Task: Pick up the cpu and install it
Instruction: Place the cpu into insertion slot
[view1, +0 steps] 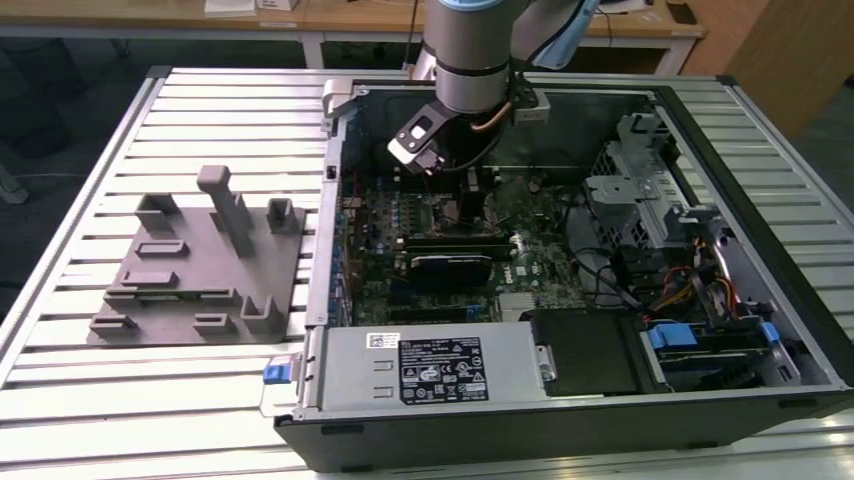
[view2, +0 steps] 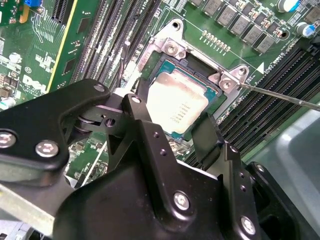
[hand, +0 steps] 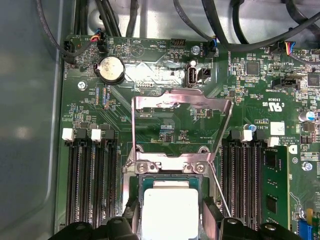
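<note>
An open black computer case (view1: 561, 425) lies on its side on the slatted metal counter (view1: 214, 110). Just beside the case, toward the exterior view's left, sits a grey plastic block (view1: 200, 275) with several upright posts. Inside the case, a silver power supply (view1: 427, 365) lies along the wall nearest the exterior camera. A green motherboard (view1: 400, 215) lies flat on the case floor. In the first wrist view, 1 round coin battery (hand: 111, 69) sits on that board.

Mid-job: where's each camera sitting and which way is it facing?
Exterior view: off the arm, raised, looking down into the open computer case; the arm shows.
First wrist view: on the wrist, facing the motherboard squarely; the gripper shows.
Second wrist view: on the wrist, slanting past the gripper toward the socket.
Both wrist views share the cpu.
</note>
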